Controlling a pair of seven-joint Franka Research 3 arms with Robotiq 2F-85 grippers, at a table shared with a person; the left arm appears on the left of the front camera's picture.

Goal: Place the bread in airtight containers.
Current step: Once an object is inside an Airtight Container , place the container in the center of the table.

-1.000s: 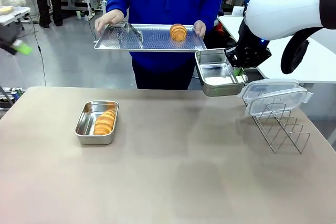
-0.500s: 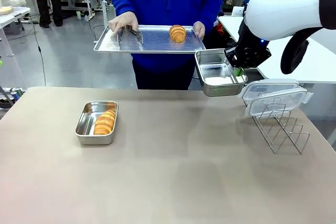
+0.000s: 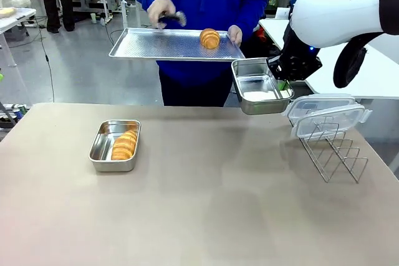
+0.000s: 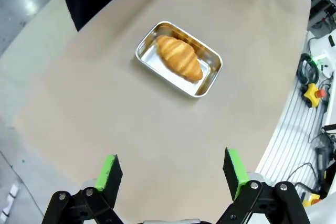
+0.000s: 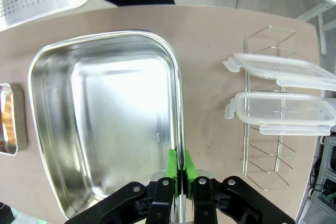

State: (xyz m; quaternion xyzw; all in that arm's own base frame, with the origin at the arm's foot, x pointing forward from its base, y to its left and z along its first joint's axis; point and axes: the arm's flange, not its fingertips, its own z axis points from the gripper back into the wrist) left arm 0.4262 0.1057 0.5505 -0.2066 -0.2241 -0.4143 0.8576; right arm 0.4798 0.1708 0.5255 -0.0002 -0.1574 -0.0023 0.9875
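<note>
Your right gripper (image 5: 180, 174) has its green pads pressed together on the thin side wall of a shiny, empty, rounded-corner stainless-steel box (image 3: 255, 88). It holds the box up off the beige table (image 3: 206, 216), mouth tipped towards the camera, just below the near right corner of the large flat perforated metal tray (image 3: 149, 45). That looks deliberate: the box is offered as a catch-bin right where the person stands. On the tray sits one golden-brown ridged croissant (image 3: 210, 38), near the right end and close to the box. The person's one hand (image 3: 235, 33) props the tray at that corner, while the person's other hand (image 3: 159, 9) is lifted above the tray with dark tongs (image 3: 176, 17). It seems poised to pick up that croissant, though the tongs are blurred. Down on the table, well apart from all this, the second steel box (image 3: 98, 144) sits with the other croissant (image 3: 124, 144) lying lengthwise inside it, so by my reckoning you are halfway through the filling. Your left gripper (image 4: 171, 174) is spread wide with nothing between its pads, looking down on that filled box from above. Two clear plastic clip-on lids (image 3: 321, 107) rest on top of the wire rack (image 3: 336, 154) at the right, within reach of your right arm, and neither box is lidded yet.
</note>
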